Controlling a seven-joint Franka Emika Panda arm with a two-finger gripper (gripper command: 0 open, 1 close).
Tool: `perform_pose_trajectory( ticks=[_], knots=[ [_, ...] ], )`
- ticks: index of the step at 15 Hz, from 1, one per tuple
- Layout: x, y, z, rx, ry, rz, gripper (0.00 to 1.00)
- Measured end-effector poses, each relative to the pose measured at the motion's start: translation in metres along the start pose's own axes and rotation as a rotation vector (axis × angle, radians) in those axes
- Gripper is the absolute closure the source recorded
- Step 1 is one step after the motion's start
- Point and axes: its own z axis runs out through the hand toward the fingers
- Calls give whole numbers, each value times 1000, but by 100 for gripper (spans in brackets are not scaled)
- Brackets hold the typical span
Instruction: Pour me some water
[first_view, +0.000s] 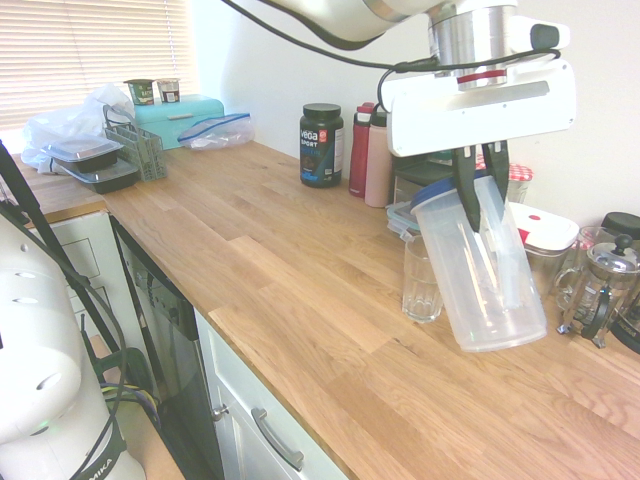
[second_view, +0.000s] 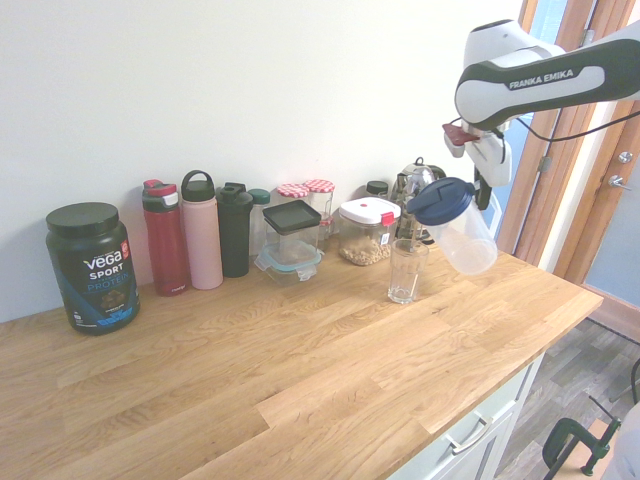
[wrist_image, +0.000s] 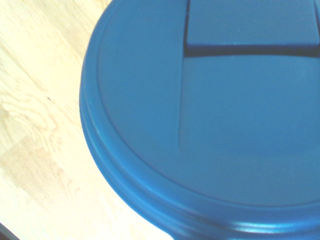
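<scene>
— What's on the counter (second_view: 300, 400), starting from the left?

— A black tub (second_view: 92, 266) by the wall. Next come a red bottle (second_view: 166, 238), a pink bottle (second_view: 201, 230) and a dark bottle (second_view: 235, 229), all standing up in a row. Then a box (second_view: 292, 240) with a black lid, two jars (second_view: 308, 200) with red checked lids behind it, and a tub of nuts (second_view: 367, 231) with a white lid.

— Where is the glass?

— The glass (second_view: 407, 270) stands just in front of the nut tub, a bit nearer to us. It looks empty. A coffee press (second_view: 414, 190) is behind it by the wall.

— And the jug?

— The jug (second_view: 458, 226) is up in the air, just right of the glass. It is tipped, with its blue lid (second_view: 440, 200) leaning toward the glass and its bottom pointing away to the right. It looks clear all through; I can't tell if water is in it.

— Who holds it?

— The gripper (first_view: 481, 190). Its two dark fingers (first_view: 467, 195) are pressed together, pinching the jug on its far side, near the top.

— What does the close camera see?

— Mostly the blue lid (wrist_image: 210, 115), very big, with bare wood beside it.
</scene>
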Motion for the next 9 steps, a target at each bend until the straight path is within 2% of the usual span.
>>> perform_pose_trajectory(
  ticks=[9],
  knots=[
    [19,-16,-7,-226,-87,-82,100]
  ],
)
